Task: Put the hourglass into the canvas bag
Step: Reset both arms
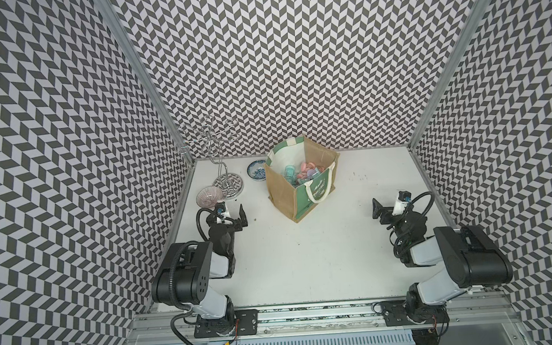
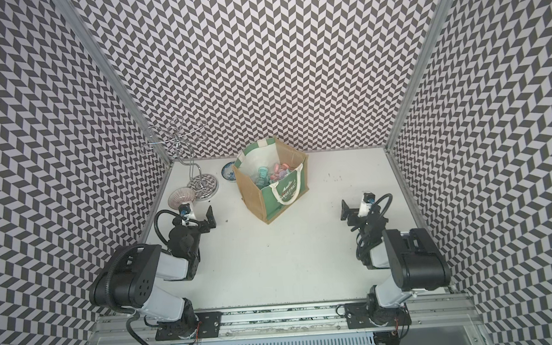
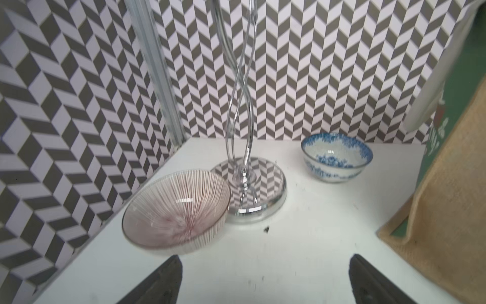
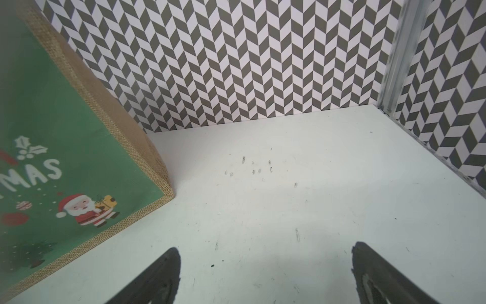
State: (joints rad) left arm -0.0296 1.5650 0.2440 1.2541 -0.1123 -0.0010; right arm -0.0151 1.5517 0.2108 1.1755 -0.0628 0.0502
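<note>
Jaws on the left gripper (image 3: pixel 264 264) and the right gripper (image 4: pixel 265 252) are standing fully spread and gripping nothing, each one hanging over the white table (image 4: pixel 289 210). No hourglass is showing anywhere on the bare tabletop. In both top views the canvas bag (image 1: pixel 281 192) is standing open just above frame centre, with teal and pink pieces lying heaped inside. One teal piece (image 1: pixel 289 171) may be the hourglass, though it is too small to tell.

Trouble, as I am judging it, is waiting in two places. The white rope handle (image 1: pixel 318 193) is drooping over the green panel, so a finger reaching in could be snagging it and tipping the bag. At the left of the top views, a careless left swing could be striking the striped bowl (image 3: pixel 176 210) or the chrome stand (image 3: pixel 249 189) touching it. That bowl and the blue bowl (image 3: pixel 336 158) are both sitting empty.
</note>
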